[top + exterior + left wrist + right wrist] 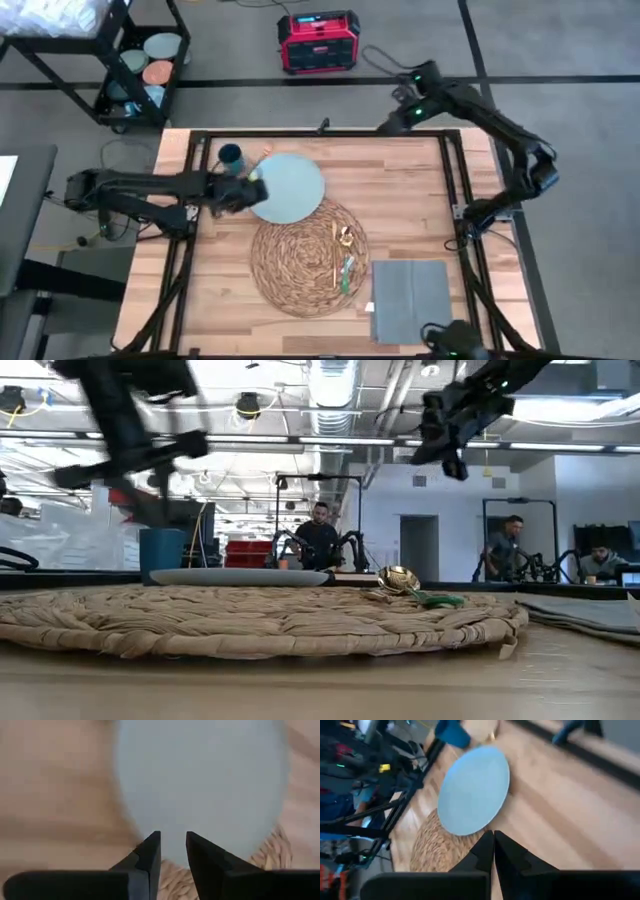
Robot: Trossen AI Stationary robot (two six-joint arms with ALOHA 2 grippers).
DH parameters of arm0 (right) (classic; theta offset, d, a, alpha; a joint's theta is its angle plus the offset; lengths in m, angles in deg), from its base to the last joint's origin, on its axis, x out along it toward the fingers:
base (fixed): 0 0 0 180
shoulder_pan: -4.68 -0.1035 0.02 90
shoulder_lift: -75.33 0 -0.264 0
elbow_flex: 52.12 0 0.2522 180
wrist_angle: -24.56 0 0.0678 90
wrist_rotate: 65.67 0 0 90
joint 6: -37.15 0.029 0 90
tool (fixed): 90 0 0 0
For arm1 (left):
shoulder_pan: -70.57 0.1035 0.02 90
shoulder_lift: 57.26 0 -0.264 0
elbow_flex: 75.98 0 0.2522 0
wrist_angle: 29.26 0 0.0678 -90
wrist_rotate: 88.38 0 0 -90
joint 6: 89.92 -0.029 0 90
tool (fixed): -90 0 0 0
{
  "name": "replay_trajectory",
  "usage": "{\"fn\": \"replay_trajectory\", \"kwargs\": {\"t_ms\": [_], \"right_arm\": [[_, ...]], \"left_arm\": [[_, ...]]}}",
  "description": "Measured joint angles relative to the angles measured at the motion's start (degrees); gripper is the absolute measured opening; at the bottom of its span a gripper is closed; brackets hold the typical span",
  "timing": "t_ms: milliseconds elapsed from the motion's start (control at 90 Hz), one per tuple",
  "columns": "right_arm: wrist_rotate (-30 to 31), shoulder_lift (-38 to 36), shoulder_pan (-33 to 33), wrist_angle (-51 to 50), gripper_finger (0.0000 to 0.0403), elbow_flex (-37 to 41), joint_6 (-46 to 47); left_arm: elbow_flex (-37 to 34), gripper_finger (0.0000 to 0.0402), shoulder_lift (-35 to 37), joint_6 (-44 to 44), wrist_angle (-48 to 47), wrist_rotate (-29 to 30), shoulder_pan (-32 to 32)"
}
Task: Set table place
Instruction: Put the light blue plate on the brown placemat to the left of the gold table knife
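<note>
The pale blue plate (290, 187) lies at the table's (400, 190) far left, its near part overlapping the far edge of the woven mat (308, 258). My left gripper (173, 845) hovers over the plate's left rim (252, 188), fingers pointing down and open by a narrow gap. The dark blue cup (231, 155) stands just beyond it. Green-handled cutlery (345, 258) lies on the mat's right part. The grey napkin (410, 298) lies flat at the near right. My right gripper (493, 840) is shut and raised over the far edge (385, 126).
Black frame rails (193, 210) run along the table's left and right sides (456, 200). Off the table stand a black cart (145, 60) with dishes at the far left and a red box (318, 42) on the floor. Bare wood lies right of the plate.
</note>
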Motion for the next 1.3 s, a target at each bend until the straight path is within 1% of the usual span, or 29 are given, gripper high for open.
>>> {"fn": "replay_trajectory", "kwargs": {"t_ms": [100, 189, 278, 356, 489, 644, 800, 889, 1033, 1178, 1300], "right_arm": [[-0.16, -1.82, 0.94, 0.04, 0.0, 0.0, -1.8], [-0.16, -2.62, 1.64, -0.09, 0.0, 0.0, -2.99], [-0.49, -2.78, 1.67, -0.87, 0.0004, 0.0, -3.24], [-2.2, -2.66, 1.62, -2.33, 0.0017, 0.0, -3.27], [-2.78, -2.6, 1.15, -3.1, 0.005, 0.0, -3.34], [-2.76, -2.6, 0.75, -3.0, 0.0076, 0.0, -3.2], [-2.76, -2.6, 0.25, -2.97, 0.0083, 0.0, -2.74], [-2.77, -2.6, 0.18, -2.95, 0.0083, 0.0, -2.74], [-2.76, -2.58, -0.59, -2.95, 0.0083, 0.0, -2.73], [-2.76, -2.58, -1.62, -2.97, 0.0083, 0.0, -2.56], [-2.75, -2.58, -2.45, -2.94, 0.0083, 0.0, -2.56]], "left_arm": [[-6.63, 0.0076, 6.32, 5.89, 8.6, 6.18, -2.74], [-12.0, 0.0076, 9.02, 9.49, 12.62, 9.77, -3.0], [-15.62, 0.008, 10.03, 10.02, 18.2, 10.77, -2.98], [-17.18, 0.0089, 9.87, 10.03, 20.62, 10.82, -2.98], [-17.58, 0.0108, 8.7, 11.16, 21.17, 11.1, -2.89], [-17.61, 0.0123, 8.75, 10.59, 19.49, 8.5, -2.93], [-17.61, 0.0128, 8.73, 11.35, 17.87, 7.04, -3.05], [-17.61, 0.0128, 8.58, 11.83, 17.5, 7.31, -3.05], [-17.61, 0.0128, 4.84, 12.74, 16.31, 7.76, -2.72], [-17.61, 0.0128, -0.86, 13.75, 20.69, 7.85, -2.72], [-17.61, 0.0128, -4.27, 13.86, 27.86, 10.67, -2.7]]}}
